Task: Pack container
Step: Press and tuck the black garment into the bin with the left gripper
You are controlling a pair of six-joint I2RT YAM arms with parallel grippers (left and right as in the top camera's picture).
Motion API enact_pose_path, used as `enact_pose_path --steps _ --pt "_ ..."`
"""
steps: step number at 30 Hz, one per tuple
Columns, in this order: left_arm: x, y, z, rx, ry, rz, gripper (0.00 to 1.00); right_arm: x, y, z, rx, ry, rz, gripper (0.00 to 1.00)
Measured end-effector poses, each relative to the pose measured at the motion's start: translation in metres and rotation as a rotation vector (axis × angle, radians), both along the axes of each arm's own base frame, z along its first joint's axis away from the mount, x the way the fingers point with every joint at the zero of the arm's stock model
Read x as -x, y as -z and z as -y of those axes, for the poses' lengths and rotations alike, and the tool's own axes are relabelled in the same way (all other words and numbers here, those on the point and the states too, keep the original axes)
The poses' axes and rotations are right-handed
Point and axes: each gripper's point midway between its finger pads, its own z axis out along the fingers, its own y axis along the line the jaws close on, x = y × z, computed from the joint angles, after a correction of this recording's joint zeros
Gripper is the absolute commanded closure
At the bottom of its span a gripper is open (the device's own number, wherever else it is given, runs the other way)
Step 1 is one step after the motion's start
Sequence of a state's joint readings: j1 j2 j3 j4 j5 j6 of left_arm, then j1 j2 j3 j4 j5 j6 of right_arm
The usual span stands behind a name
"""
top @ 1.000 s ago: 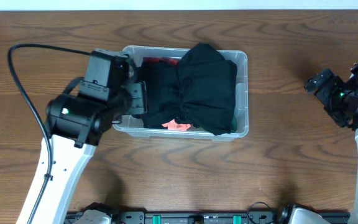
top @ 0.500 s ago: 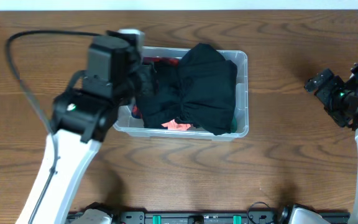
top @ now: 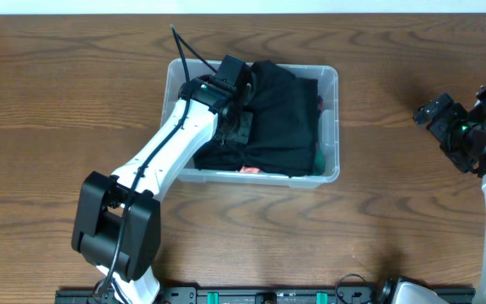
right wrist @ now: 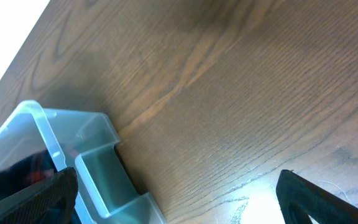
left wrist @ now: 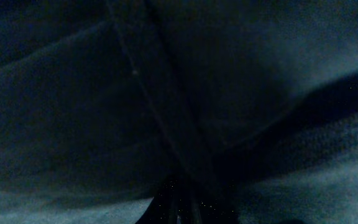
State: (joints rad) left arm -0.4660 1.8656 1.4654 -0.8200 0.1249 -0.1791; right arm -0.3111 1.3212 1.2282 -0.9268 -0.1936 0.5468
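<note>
- at the near edge, a black rail (top: 268,296) with green fittings runs along the front of the table (top: 395,228), a dark brown wood-grain top.
- the left arm (top: 154,169) rises from the near side and slants away and to the right, over the near wall of the container (top: 338,101).
- the container sits mid-table, a little left of centre, open side up, its long axis running left to right, parallel to the table's front edge.
- black clothing (top: 281,118) fills most of it and is heaped above the rim; a bit of pink-red cloth (top: 250,170) shows at the near wall and some green (top: 320,159) in the near right corner.
- the left gripper (top: 241,128) is pushed down into the black cloth; its wrist camera shows only dark fabric, and its jaws are nearly shut.
- the right gripper (top: 434,112) hangs over bare wood well right of the container, fingers spread wide, holding nothing.
- beyond the far edge lies a pale strip of wall (top: 243,6).
</note>
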Motion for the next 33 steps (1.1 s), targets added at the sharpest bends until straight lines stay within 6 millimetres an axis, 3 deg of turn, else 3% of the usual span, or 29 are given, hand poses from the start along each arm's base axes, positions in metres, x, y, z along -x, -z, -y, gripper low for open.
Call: enact_pose_path --steps 3,6,9,11,16,19,21,23,26,30,33 --pt "-0.005 -0.003 0.0 -0.016 -0.001 0.025 0.92 0.0 0.0 0.0 0.0 0.0 0.0 0.01" --pt "0.002 -0.011 -0.006 -0.04 -0.007 0.019 0.89 0.0 0.0 0.0 0.0 0.0 0.0 0.01" --pt "0.004 -0.035 -0.01 -0.035 -0.015 0.074 0.84 0.0 0.0 0.0 0.0 0.0 0.0 0.01" --pt "-0.002 -0.067 -0.007 0.009 -0.018 0.176 0.83 0.0 0.0 0.0 0.0 0.0 0.0 0.01" --pt "-0.018 -0.188 0.011 0.213 -0.002 0.555 0.74 0.0 0.0 0.0 0.0 0.0 0.0 0.01" --pt "-0.026 -0.224 0.024 0.29 0.052 0.669 0.72 0.0 0.0 0.0 0.0 0.0 0.0 0.01" --pt "-0.035 -0.218 0.039 0.319 0.106 0.673 0.72 0.0 0.0 0.0 0.0 0.0 0.0 0.01" --pt "-0.049 -0.19 0.058 0.331 0.166 0.629 0.71 0.0 0.0 0.0 0.0 0.0 0.0 0.01" --pt "-0.065 -0.122 0.083 0.33 0.25 0.51 0.7 0.0 0.0 0.0 0.0 0.0 0.0 0.01" --pt "-0.066 -0.033 0.099 0.314 0.304 0.327 0.7 0.0 0.0 0.0 0.0 0.0 0.0 0.01" --pt "-0.066 -0.022 0.105 0.324 0.325 0.291 0.71 0.0 0.0 0.0 0.0 0.0 0.0 0.01"
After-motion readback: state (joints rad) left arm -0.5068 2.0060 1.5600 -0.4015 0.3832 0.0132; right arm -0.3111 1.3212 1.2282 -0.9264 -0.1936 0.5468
